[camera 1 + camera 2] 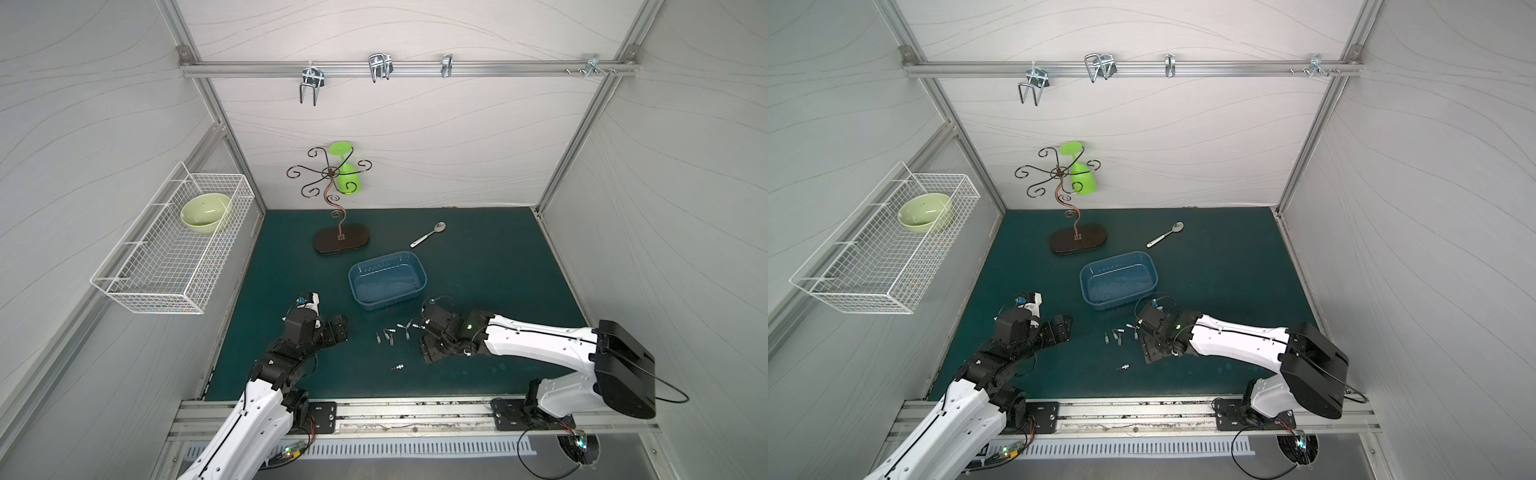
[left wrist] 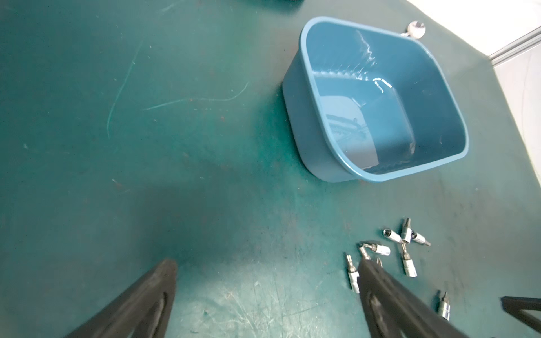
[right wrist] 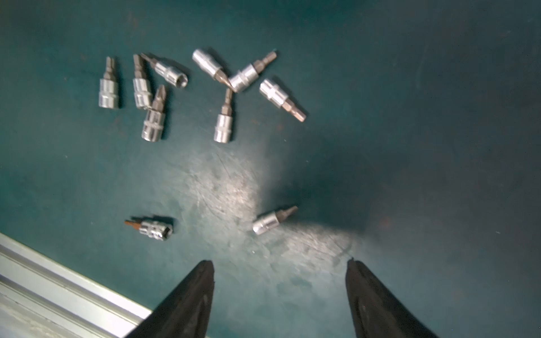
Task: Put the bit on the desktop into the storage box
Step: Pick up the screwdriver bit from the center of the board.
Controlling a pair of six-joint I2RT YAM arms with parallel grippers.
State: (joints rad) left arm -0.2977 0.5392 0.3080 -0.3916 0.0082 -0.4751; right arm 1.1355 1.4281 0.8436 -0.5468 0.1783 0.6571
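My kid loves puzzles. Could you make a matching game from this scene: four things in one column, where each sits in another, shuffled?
Things: 1 pale green bowl; 2 green glass; 3 spoon; 4 bits.
Places: A on the desktop in front of the storage box; B in the wire basket; C hanging upside down on the metal stand; D lying behind the storage box.
Pairs: 1-B, 2-C, 3-D, 4-A.

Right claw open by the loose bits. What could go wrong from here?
1. The nearest bit lies flat ahead of the right claw, not between its jaws; closing would likely miss or roll it.
2. The clustered bits touch; picking one may scatter neighbours.
3. The storage box sits close to that claw; a careless lift could nudge it.
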